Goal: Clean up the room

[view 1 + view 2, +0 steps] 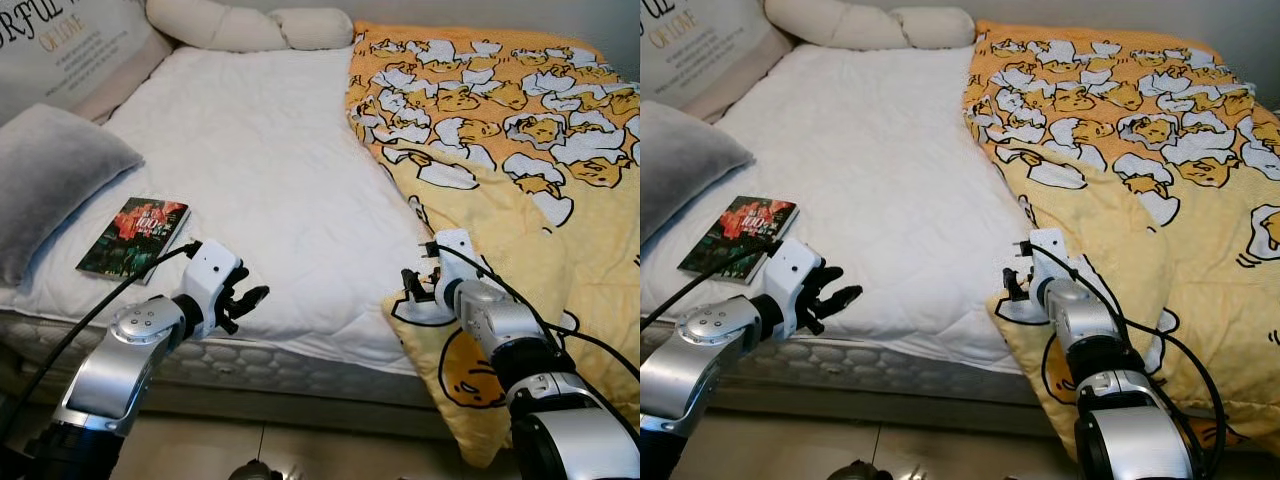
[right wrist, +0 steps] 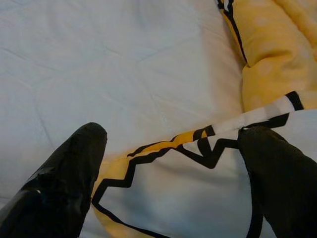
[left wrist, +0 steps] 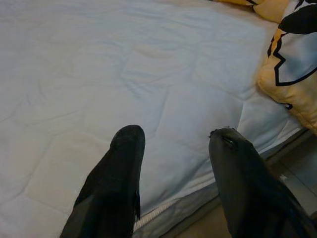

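Right, bed (image 1: pixel 260 150) with white quilted sheet spans most of the head views, long axis running away from the robot toward the headboard end. Yellow blanket (image 1: pixel 520 180) with cartoon print covers the robot's right side of the mattress, long axis same as the bed, near end spilling over the foot edge toward the floor; its inner edge is bunched in a ridge down the middle. Grey pillow (image 1: pixel 50 170) at the left edge, printed cushion (image 1: pixel 70 45) behind it, two cream pillows (image 1: pixel 250 25) at the far end. Book (image 1: pixel 134 236) lies flat on the sheet just beside the grey pillow, long axis angled toward the far right, cover up.

Right gripper (image 1: pixel 418 286) is at the blanket's near inner corner, fingers spread wide; in the right wrist view both fingers (image 2: pixel 74 168) straddle the corner's white-and-black patch, gripping nothing, contact unclear.

Left gripper (image 1: pixel 243 300) hovers at the foot edge of the sheet near the book, fingers (image 3: pixel 119 173) parted wide, empty.
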Controlling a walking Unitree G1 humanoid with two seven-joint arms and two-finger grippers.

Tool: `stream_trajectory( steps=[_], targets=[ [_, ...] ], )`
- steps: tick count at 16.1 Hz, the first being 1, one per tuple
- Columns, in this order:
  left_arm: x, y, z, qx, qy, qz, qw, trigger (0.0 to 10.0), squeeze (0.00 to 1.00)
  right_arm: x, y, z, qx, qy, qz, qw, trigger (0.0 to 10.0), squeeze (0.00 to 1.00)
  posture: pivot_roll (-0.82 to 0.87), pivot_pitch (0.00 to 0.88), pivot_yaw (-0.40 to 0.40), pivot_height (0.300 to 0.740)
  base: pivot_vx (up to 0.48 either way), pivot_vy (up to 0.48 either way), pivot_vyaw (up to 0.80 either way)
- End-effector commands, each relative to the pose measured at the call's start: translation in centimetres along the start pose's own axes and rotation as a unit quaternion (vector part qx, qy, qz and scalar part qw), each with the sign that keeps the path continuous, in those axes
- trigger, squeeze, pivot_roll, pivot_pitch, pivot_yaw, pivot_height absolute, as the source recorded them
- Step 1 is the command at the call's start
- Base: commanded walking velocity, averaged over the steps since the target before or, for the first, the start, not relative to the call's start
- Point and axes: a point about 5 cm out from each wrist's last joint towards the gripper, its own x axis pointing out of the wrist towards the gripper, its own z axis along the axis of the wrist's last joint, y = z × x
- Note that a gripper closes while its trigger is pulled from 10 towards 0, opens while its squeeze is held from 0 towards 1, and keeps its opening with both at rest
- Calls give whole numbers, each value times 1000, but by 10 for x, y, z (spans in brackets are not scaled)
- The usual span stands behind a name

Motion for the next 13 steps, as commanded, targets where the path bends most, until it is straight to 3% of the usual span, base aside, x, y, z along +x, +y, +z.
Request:
stream_trajectory(
  steps=[1, 13],
  targets=[
    [-1, 1, 6, 8, -5, -4, 1000, 10000, 1000, 0, -1, 5, -10, -8, -3, 1000, 10000, 1000, 80, 0, 34, 740, 0, 0, 0],
    [-1, 1, 6, 8, -5, -4, 1000, 10000, 1000, 0, -1, 5, -10, -8, -3, 1000, 10000, 1000, 80, 0, 34, 740, 0, 0, 0]
  ],
)
